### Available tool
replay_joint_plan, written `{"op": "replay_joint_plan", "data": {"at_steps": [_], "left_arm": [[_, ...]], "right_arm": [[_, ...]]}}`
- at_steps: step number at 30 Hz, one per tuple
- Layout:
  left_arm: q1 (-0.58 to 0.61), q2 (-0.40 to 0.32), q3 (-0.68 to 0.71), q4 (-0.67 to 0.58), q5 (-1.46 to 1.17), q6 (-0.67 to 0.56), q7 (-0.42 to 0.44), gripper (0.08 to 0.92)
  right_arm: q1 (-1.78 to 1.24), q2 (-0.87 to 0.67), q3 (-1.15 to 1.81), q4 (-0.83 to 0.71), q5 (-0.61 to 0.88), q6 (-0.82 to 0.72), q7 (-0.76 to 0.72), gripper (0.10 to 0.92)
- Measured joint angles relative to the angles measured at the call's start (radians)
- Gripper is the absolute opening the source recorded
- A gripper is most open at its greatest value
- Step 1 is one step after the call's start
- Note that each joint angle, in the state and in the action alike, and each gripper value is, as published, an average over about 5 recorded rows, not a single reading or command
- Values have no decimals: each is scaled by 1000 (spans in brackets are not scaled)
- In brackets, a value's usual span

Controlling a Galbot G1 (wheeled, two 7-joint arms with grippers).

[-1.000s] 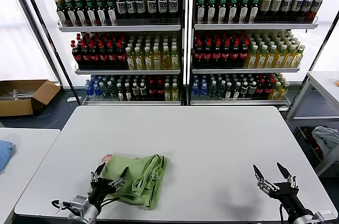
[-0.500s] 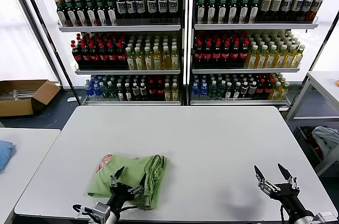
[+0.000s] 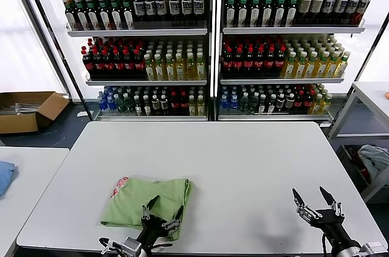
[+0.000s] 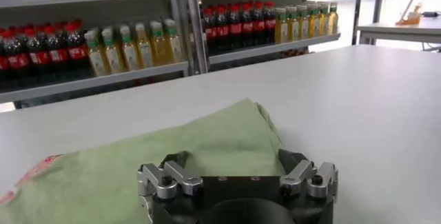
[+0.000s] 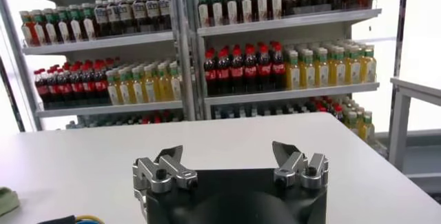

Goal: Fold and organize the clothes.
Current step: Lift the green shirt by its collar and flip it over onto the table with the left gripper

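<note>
The light green shirt lies folded into a compact bundle on the front left of the white table, with its red-and-white print showing at the far left corner. It covers the lower part of the left wrist view. My left gripper is open and empty, low over the shirt's near right edge. My right gripper is open and empty near the table's front right corner, far from the shirt.
Shelves of bottles stand behind the table. A second table at the left carries a blue cloth. A cardboard box sits on the floor at the left. A pale cloth lies at the far right.
My left gripper has slid right along the shirt's front edge, from its left part to its right end. The shirt lies flatter. The right gripper has barely moved.
</note>
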Motion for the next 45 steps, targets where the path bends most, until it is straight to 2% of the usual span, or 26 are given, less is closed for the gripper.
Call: {"op": "replay_joint_plan", "data": {"at_steps": [9,17,22,28,41,45], "left_arm": [[19,21,-35,-89,-75,31,-14,823],[10,51,-207,-137,-263,103,-45,823],[6,75,-319,-109,-379,148,-68,823],[4,77,-381,-52,-481,188,-79,823],[-6,75,-394,41,-585,242,-51,823],[-6,69,-385,51,-597,246,-39,786]], "right_arm": [[3,5,-1,-1,0,0,0,823],[2,0,-9,-3,0,4,-1,823],[5,-2,-13,-9,-3,7,-1,823],[3,-7,-8,-10,-4,8,-2,823],[7,-8,-4,-10,-4,9,-2,823],[8,-8,-4,-11,-4,9,-3,823]]}}
